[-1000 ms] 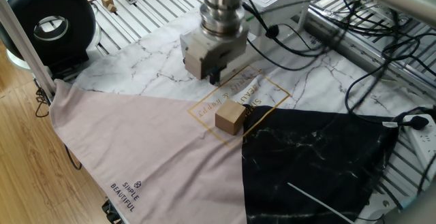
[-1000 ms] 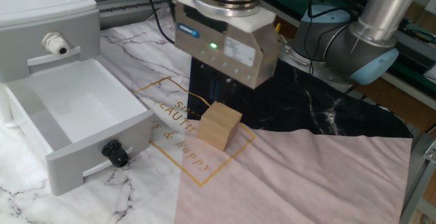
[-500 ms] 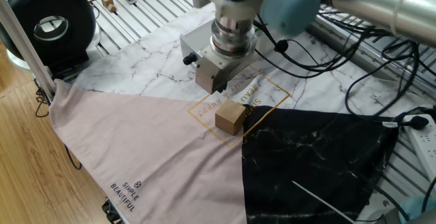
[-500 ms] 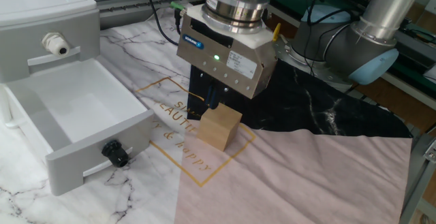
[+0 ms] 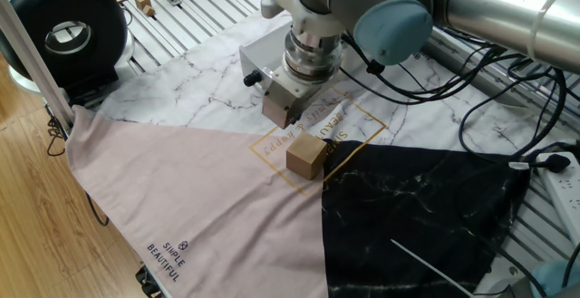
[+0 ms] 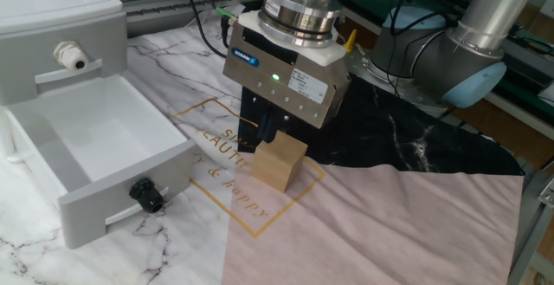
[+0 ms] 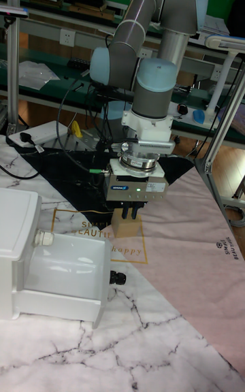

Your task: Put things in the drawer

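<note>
Since a second ago the gripper [image 6: 270,135] has been dropping closer to the cube [image 6: 279,164], and it is now hanging just above the cube's back edge, not gripping it. Its fingers [image 6: 268,129] are showing below the gripper body, and they are standing close together, only slightly open. One tan cube is sitting on the mat [image 5: 172,189], on the gold-lettered square where the marble, pink and black patches are meeting. One white drawer [image 6: 86,159] with a black knob [image 6: 147,196] is standing pulled out beside it, showing nothing inside. In the tall fixed view the fingertips are covering only a small part of the cube [image 7: 129,230]
</note>
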Action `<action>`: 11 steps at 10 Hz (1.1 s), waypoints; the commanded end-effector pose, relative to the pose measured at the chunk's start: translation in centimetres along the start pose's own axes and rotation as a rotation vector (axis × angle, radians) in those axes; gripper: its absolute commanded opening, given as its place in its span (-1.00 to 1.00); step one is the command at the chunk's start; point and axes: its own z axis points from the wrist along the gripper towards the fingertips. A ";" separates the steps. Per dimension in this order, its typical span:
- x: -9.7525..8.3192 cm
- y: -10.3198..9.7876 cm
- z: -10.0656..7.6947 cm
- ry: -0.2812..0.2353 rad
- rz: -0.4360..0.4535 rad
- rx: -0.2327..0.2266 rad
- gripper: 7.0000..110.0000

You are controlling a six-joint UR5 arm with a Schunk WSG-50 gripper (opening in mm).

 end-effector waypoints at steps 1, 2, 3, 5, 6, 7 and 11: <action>1.0 0.3 0.0 0.031 -0.021 -0.019 -0.71; 0.9 0.4 0.0 0.029 -0.018 -0.020 -0.28; 0.9 0.7 0.0 0.030 -0.011 -0.031 -0.28; 1.4 0.7 0.2 0.044 -0.007 -0.031 -0.28; 1.6 0.8 0.3 0.053 -0.002 -0.036 -0.28; 1.6 1.4 0.8 0.061 0.011 -0.051 -0.28; 1.7 2.1 1.9 0.074 0.033 -0.065 -0.28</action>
